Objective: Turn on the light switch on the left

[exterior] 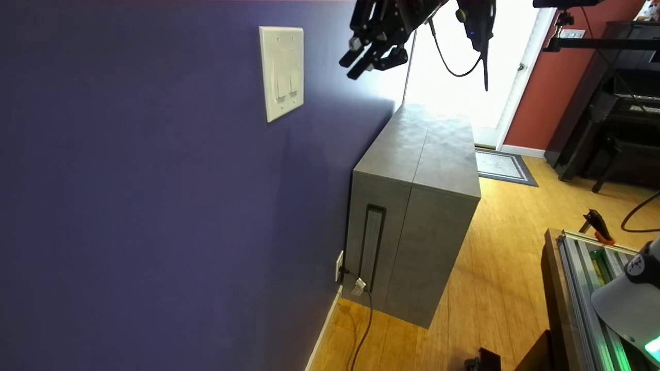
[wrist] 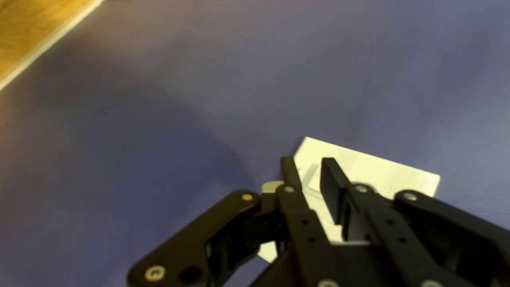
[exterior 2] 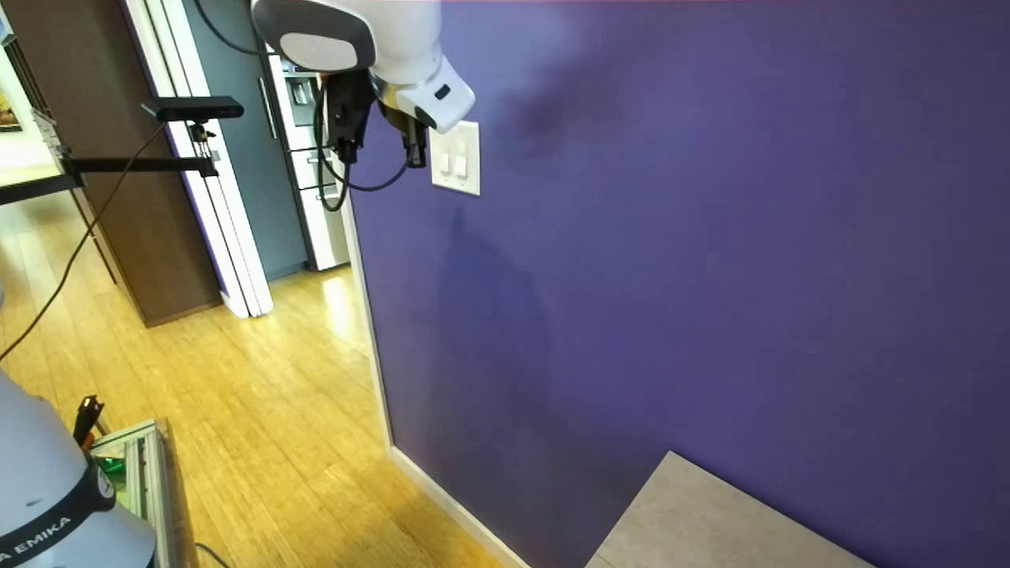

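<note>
The white wall plate [exterior: 273,46] is upright on the purple wall and also shows in an exterior view [exterior 2: 465,136]. It holds two narrow switches side by side: the left light switch [exterior: 281,86], also seen in an exterior view [exterior 2: 444,163], and the right switch [exterior: 294,81]. Both look alike in tilt. My black gripper [exterior: 350,70] is in front of the wall, apart from the plate. In the wrist view the gripper [wrist: 309,161] is partly open and empty, its fingers overlapping the plate [wrist: 370,163]. One switch shows partly between the fingertips; the rest is hidden.
A grey cabinet [exterior: 417,154] stands against the wall below; its top corner shows in an exterior view [exterior 2: 726,521]. A camera on a bar [exterior 2: 193,108] and a low bench [exterior: 582,288] stand away from the wall. A cable hangs from the arm.
</note>
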Robot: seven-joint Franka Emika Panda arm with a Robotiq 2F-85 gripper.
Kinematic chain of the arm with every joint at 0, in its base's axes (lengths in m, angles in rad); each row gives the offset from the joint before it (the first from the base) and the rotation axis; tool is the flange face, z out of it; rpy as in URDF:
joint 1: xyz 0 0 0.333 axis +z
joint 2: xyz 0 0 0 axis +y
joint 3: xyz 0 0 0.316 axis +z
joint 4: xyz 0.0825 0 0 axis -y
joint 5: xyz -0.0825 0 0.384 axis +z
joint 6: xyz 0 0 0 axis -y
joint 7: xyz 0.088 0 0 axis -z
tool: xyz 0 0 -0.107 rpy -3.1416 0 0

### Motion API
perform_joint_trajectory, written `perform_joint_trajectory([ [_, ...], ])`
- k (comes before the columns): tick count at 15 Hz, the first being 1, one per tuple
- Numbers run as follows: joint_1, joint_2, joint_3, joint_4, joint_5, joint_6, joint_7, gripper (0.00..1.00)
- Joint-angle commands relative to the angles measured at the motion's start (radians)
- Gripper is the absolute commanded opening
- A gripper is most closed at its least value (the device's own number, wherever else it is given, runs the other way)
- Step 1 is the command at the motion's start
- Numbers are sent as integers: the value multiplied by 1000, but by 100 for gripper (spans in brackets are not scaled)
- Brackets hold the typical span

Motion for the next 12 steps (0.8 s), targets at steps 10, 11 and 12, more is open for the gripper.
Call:
perform_joint_trajectory([
  [10,-53,-535,107,-95,-809,-443,281,100],
  [11,-38,-561,111,-85,-826,-497,265,100],
  [12,-32,-584,123,-74,-854,-539,253,100],
])
